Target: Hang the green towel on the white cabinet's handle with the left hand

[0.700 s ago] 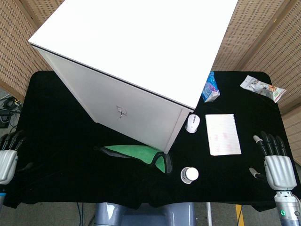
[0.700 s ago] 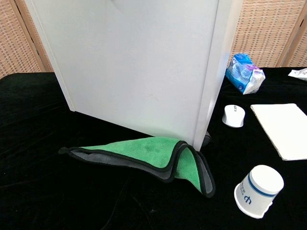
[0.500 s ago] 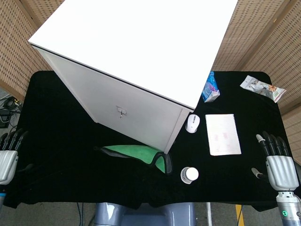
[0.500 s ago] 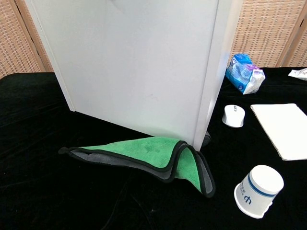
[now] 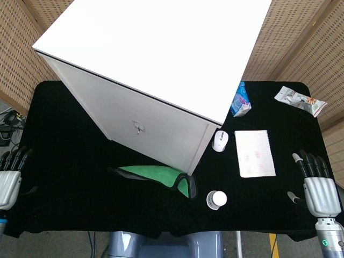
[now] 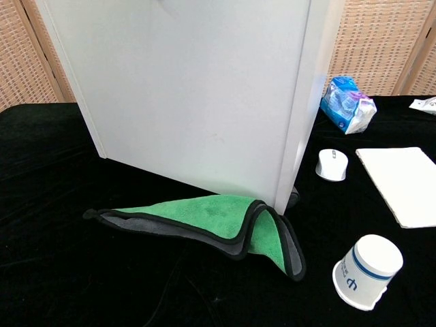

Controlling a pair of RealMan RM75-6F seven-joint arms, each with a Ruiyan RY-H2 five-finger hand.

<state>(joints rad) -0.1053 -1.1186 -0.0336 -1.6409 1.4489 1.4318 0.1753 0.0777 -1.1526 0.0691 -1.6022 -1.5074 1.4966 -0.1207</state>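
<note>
A green towel (image 5: 159, 176) with a dark border lies folded on the black table in front of the white cabinet (image 5: 156, 70); in the chest view the towel (image 6: 211, 221) touches the cabinet's (image 6: 197, 88) front corner. A small metal handle (image 5: 138, 128) sticks out of the cabinet's front face. My left hand (image 5: 9, 177) hovers at the table's left edge, fingers straight and apart, holding nothing, far left of the towel. My right hand (image 5: 317, 185) is at the right edge, also spread and holding nothing. Neither hand shows in the chest view.
A white paper cup (image 5: 216, 200) stands right of the towel. A white mouse (image 5: 220, 141), a white notepad (image 5: 254, 153), a blue packet (image 5: 241, 100) and a snack bag (image 5: 299, 100) sit on the right half of the table (image 5: 64, 161).
My right hand has hardly moved. The left hand and the towel have not moved.
</note>
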